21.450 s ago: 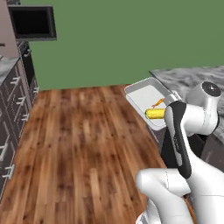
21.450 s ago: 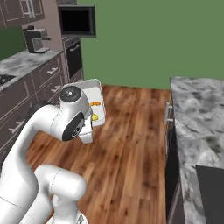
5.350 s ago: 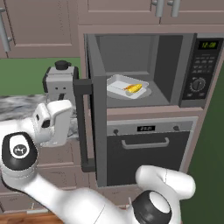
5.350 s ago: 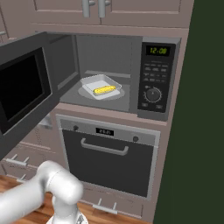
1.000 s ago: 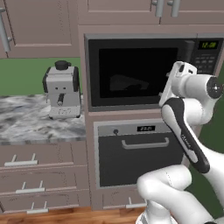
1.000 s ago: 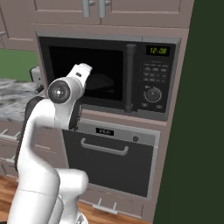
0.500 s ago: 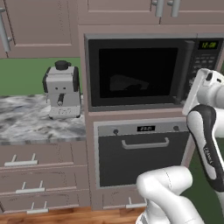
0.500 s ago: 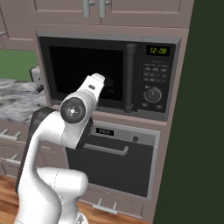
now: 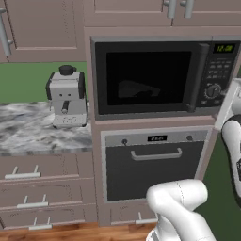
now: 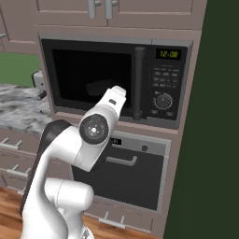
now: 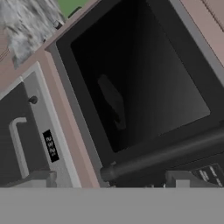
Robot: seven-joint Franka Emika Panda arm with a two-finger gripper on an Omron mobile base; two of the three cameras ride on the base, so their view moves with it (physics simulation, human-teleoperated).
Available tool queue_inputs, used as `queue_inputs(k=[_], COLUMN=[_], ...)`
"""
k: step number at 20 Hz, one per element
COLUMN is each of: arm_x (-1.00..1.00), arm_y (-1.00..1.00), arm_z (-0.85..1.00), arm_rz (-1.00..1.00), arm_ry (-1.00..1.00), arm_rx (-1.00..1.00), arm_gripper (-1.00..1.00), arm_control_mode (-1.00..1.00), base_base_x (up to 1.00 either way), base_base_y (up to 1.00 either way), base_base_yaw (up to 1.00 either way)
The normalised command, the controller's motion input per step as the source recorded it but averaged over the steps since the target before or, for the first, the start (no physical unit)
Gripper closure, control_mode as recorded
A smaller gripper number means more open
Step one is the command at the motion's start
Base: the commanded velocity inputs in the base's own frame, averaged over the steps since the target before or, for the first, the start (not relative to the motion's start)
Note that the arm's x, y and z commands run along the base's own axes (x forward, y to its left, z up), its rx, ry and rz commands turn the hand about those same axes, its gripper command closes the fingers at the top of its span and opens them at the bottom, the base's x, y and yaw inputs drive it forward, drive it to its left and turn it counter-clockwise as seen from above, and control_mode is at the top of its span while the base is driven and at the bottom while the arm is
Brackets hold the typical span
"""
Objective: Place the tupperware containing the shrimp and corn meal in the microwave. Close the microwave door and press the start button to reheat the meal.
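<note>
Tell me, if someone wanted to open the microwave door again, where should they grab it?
Probably the thick black vertical bar handle on the right edge of the microwave door, beside the button panel. It stands out from the glass, so open fingers could come straight from the front and close across it from its left and right sides.

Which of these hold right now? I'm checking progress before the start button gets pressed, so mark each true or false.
1. The microwave door is shut. True.
2. The tupperware sits on the counter beside the coffee machine. False: its dim shape shows behind the door glass, inside the microwave.
3. The gripper is open and holds nothing. True.
4. The oven below the microwave hangs open. False: its door is closed.
5. The display is lit green. True.
</note>
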Motion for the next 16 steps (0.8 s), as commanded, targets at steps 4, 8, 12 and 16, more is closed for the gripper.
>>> queue_inputs(k=[4,8,12,16], arm_x=[-0.06,0.0,0.25,0.55], arm_y=[-0.51,-0.38,-0.17,-0.24], arm_z=[0.0,-0.07,-0.17,-0.29], arm_rz=[0.0,0.0,0.0,0.0], arm_ry=[0.06,0.02,0.0,0.0], arm_rx=[-0.02,-0.01,0.0,0.0], arm_gripper=[-1.0,1.0,1.0,1.0], arm_control_mode=[-1.0,-1.0,-1.0,-1.0], base_base_x=[0.0,0.0,0.0,0.0], base_base_y=[0.0,0.0,0.0,0.0], base_base_yaw=[0.0,0.0,0.0,0.0])
